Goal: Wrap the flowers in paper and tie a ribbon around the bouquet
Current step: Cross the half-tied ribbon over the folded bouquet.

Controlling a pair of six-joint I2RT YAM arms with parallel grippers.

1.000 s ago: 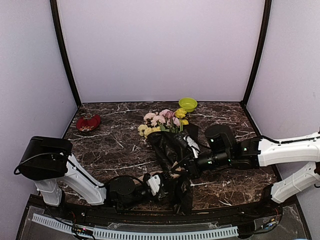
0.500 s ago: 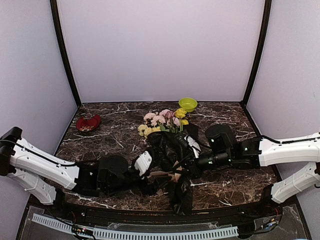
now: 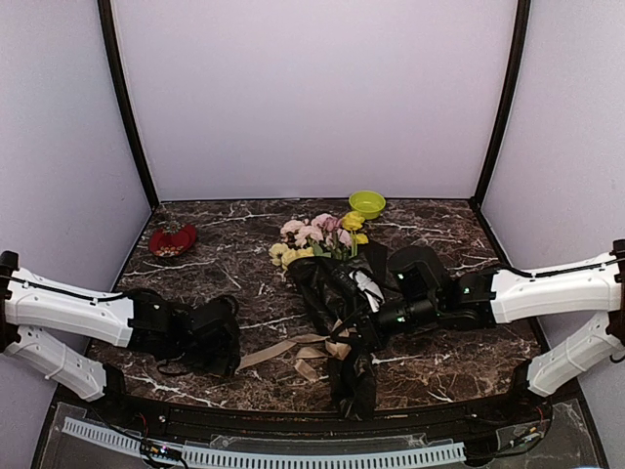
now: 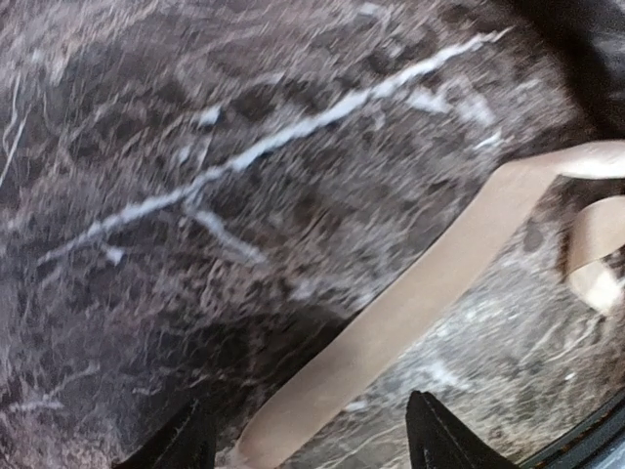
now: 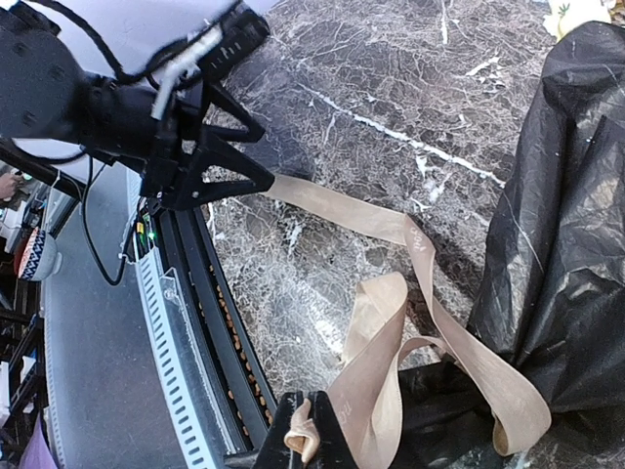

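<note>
The bouquet lies across the table's middle, pink and yellow flowers (image 3: 319,234) poking out of a black crinkly paper (image 3: 337,303) cone. The beige ribbon (image 3: 293,347) loops around the cone's narrow part. One tail runs left, flat on the tabletop. My right gripper (image 3: 361,327) is shut on the ribbon's other end; the wrist view shows it pinched between the fingers (image 5: 317,440). My left gripper (image 3: 234,354) stands open at the tail's tip. The ribbon (image 4: 410,303) lies loose on the marble between its spread fingertips (image 4: 186,445).
A red dish (image 3: 173,239) sits at the back left and a green bowl (image 3: 367,203) at the back centre. A perforated rail (image 5: 181,362) runs along the table's near edge, just beside the ribbon and both grippers.
The left gripper has opened, let go of the ribbon and drawn back to the left. The ribbon tail now lies stretched flat on the table. The right gripper keeps its hold.
</note>
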